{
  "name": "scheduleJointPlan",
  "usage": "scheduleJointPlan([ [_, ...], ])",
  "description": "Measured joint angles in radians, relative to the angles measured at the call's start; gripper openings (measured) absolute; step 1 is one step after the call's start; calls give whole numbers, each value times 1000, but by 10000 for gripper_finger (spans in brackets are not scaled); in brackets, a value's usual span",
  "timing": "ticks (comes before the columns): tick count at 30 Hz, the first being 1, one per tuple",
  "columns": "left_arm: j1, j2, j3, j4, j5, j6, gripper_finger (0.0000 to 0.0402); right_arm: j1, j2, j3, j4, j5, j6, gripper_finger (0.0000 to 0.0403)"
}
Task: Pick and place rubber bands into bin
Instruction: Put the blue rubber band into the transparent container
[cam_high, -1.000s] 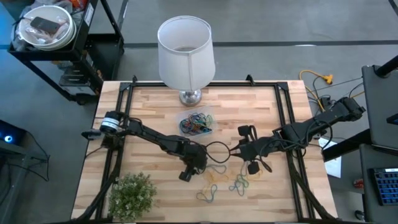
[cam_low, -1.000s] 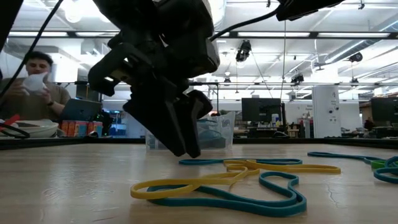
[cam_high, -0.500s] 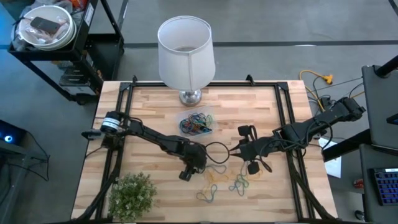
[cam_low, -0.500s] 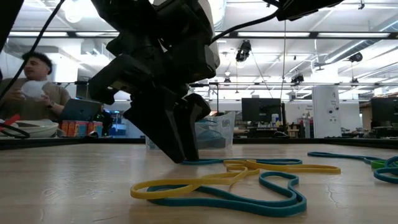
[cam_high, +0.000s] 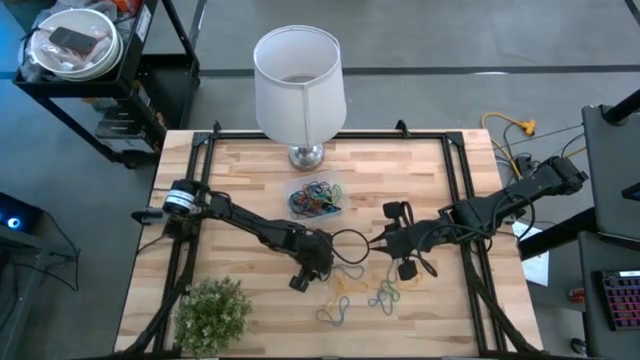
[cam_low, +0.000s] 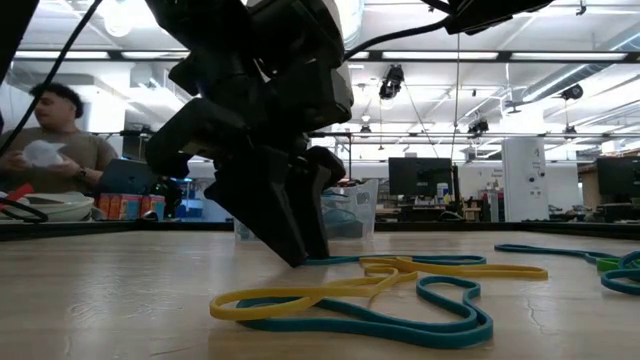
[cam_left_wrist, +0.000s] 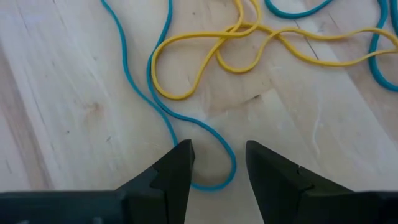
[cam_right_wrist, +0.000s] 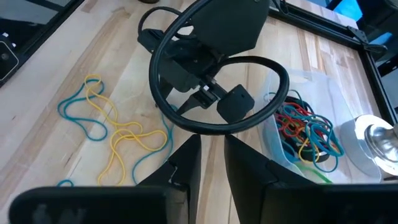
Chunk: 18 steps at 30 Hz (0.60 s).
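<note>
The left claw (cam_left_wrist: 217, 163), fingers apart, rests its tips on the pale wooden bench (cam_high: 240, 180), straddling a thin teal rubber band (cam_left_wrist: 163, 112) beside a yellow one (cam_left_wrist: 249, 46). The small clear plastic bin (cam_high: 316, 198) of coloured bands sits behind. The right claw (cam_high: 405, 268) hovers nearby, fingers slightly apart, empty.

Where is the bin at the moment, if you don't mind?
In the high view the bin sits mid-table, just in front of the lamp, behind both grippers.
</note>
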Motion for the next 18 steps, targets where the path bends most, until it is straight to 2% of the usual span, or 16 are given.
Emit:
scheduleJointPlan([
  [5, 0, 1, -2, 0, -12, 1, 121, 0, 0, -4, 0, 0, 0, 63],
  [14, 2, 2, -2, -16, -25, 1, 16, 0, 0, -6, 0, 0, 4, 63],
  [18, 1, -6, 1, -22, -38, 22, 5, 0, 0, -6, 0, 0, 4, 61],
])
